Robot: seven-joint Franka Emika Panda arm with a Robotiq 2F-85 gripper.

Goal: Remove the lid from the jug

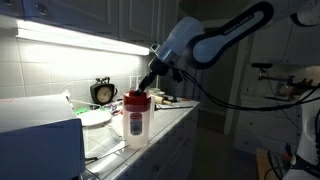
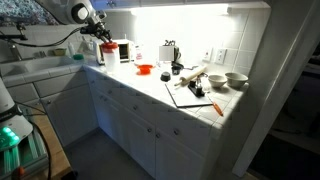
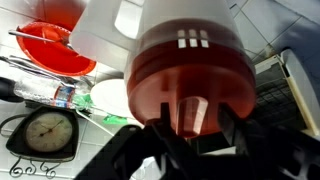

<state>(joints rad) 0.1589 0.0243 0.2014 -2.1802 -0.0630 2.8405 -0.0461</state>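
Gripper point(image 3: 196, 122), atop jug point(image 1: 137, 122): jaws half-closed astride lid point(image 1: 136, 97), placed to lift it off; firm hold cannot be told.

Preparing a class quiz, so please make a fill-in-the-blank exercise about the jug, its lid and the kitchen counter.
1. The lid of the jug is coloured ____.
2. The hand meets the jug at its ____.
3. The round black dial on the counter is a ____.
4. The lid sits ____ the jug, not yet removed.

Missing words: red; top; clock; on.
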